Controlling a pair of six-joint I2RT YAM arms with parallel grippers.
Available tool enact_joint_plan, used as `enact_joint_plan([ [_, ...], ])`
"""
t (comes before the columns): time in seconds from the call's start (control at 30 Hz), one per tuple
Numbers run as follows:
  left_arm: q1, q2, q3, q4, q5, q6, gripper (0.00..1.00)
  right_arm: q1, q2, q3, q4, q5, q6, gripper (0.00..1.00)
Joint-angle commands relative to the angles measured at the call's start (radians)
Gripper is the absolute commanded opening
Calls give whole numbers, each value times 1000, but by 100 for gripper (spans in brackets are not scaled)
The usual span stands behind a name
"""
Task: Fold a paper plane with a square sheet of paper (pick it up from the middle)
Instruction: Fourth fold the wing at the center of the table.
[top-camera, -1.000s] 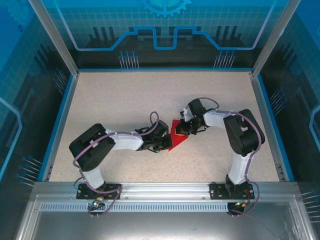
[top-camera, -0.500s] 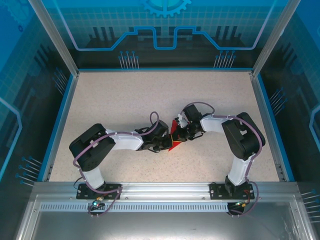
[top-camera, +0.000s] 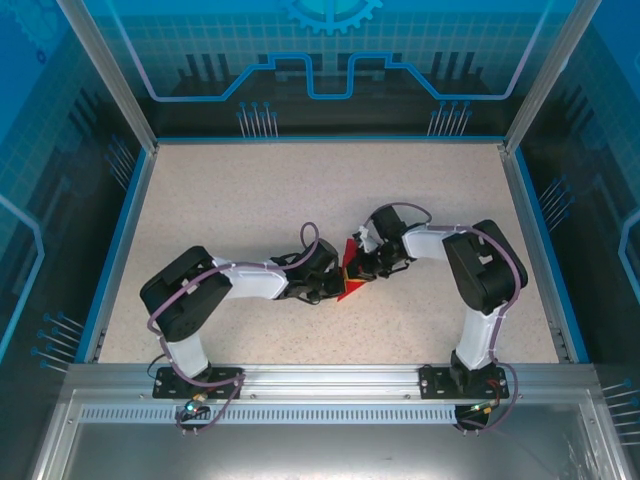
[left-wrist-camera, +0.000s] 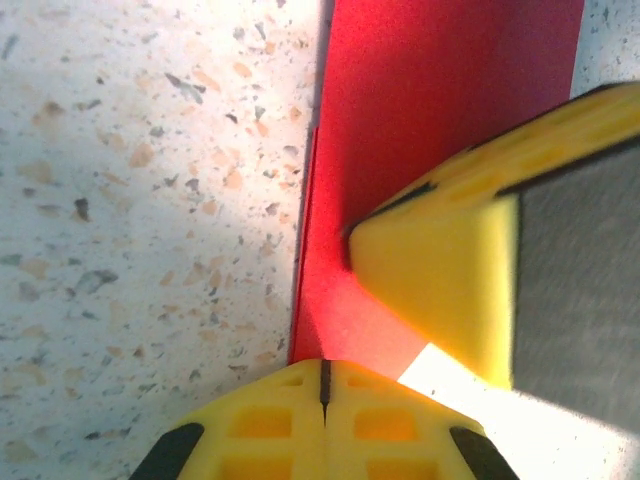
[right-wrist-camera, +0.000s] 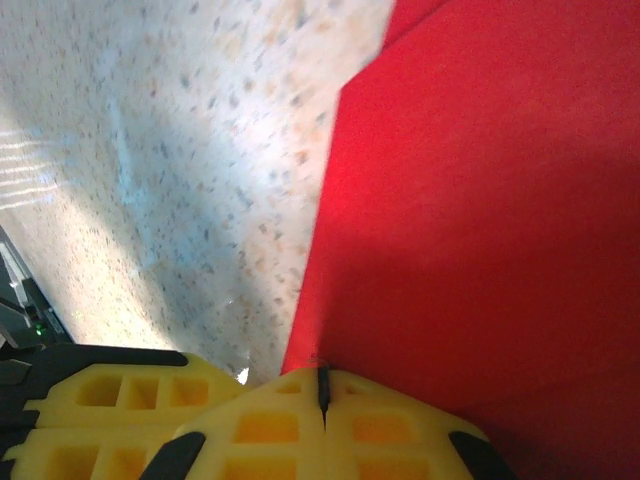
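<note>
Top external view, starting at your end: the aluminium rail (top-camera: 320, 385) with both arm bases bolted on runs along the near edge. Past it is the table (top-camera: 250, 200), a pale speckled stone-look top with a blue rim (top-camera: 128, 235), and behind that the see-through blue panels (top-camera: 330, 60) with circuit-style print. Both arms bend in toward the middle, and the left gripper (top-camera: 333, 283) and right gripper (top-camera: 363, 268) meet nose to nose over the square sheet of paper (top-camera: 349, 291), roughly mid-table. From up there you just get red slivers poking out from under the two heads.

The wrist cams give you the close detail. On the left wrist, its yellow fingers (left-wrist-camera: 270, 430) are shut tight, seam closed, tips right at the paper's edge, and one of the right arm's fingers (left-wrist-camera: 440, 290) is planted on the red just beyond. There's a second layer edge along that side, so it looks folded over there. On the right wrist, its fingers (right-wrist-camera: 270, 430) are shut too, tips on the paper, with a left-arm finger (right-wrist-camera: 100, 410) beside them. The paper is bright red, plain and flat, with crisp straight edges. You can't tell if either one is pinching any of it.
</note>
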Motion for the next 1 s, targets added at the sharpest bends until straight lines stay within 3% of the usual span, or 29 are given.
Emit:
enact_joint_plan([
  [0.0, -6, 85, -58, -191, 53, 25, 0, -98, 42, 33, 20, 191, 13, 4],
  [0.37, -10, 85, -75, -210, 47, 47, 0, -148, -21, 40, 25, 203, 17, 4],
  [0.63, -6, 38, -64, -273, 14, 99, 0, -28, -129, -5, 35, 97, 0, 5],
  [0.77, -6, 36, -52, -281, 13, 102, 0, 38, -86, -3, 30, 96, 3, 5],
  [0.97, -7, 48, -33, -296, 17, 106, 0, 36, -23, 17, 18, 124, -19, 5],
])
